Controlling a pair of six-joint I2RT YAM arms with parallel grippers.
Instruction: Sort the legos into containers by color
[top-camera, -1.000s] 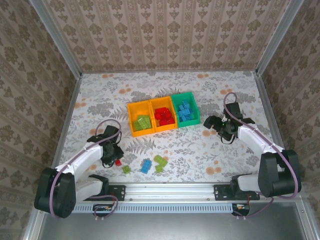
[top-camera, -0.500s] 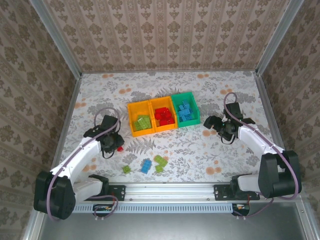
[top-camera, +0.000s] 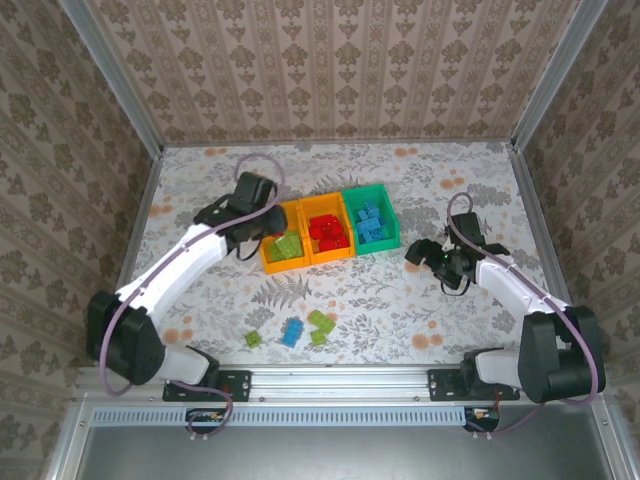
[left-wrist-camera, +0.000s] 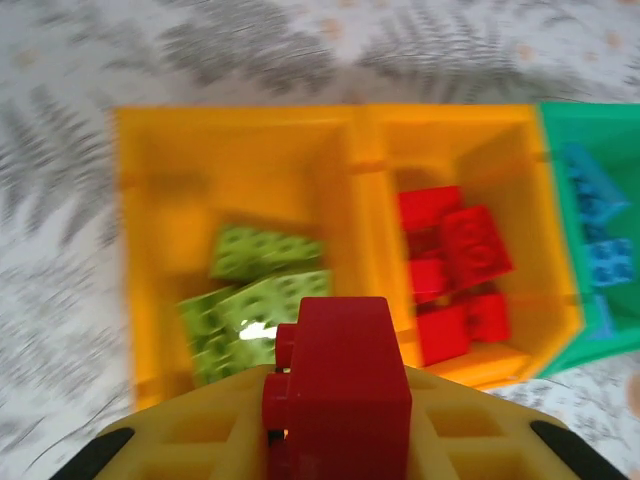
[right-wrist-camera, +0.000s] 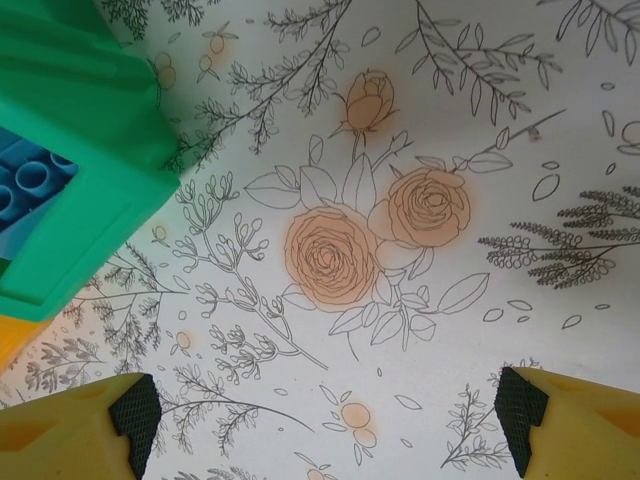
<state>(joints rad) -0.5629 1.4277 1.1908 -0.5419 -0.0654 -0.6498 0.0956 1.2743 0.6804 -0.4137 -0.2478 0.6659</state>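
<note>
The table (top-camera: 400, 300) carries a pale cloth printed with grey leaves and orange roses. Three open bins stand on it near the middle, side by side in a touching row: the left orange-yellow bin (top-camera: 283, 267), the middle orange-yellow bin (top-camera: 330, 258) and the green bin (top-camera: 376, 248) on the right. Nearer the front edge, well apart from the bins, loose bricks lie close together: a small lime green brick (top-camera: 254, 339), a blue brick (top-camera: 292, 332), and a larger lime green brick (top-camera: 323, 320) with a lime green piece (top-camera: 318, 338) just beside it

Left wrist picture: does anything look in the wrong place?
Yes, a bit: the red brick in the left gripper hangs over the orange-yellow bin of lime green bricks, not the middle bin of red bricks.
</note>
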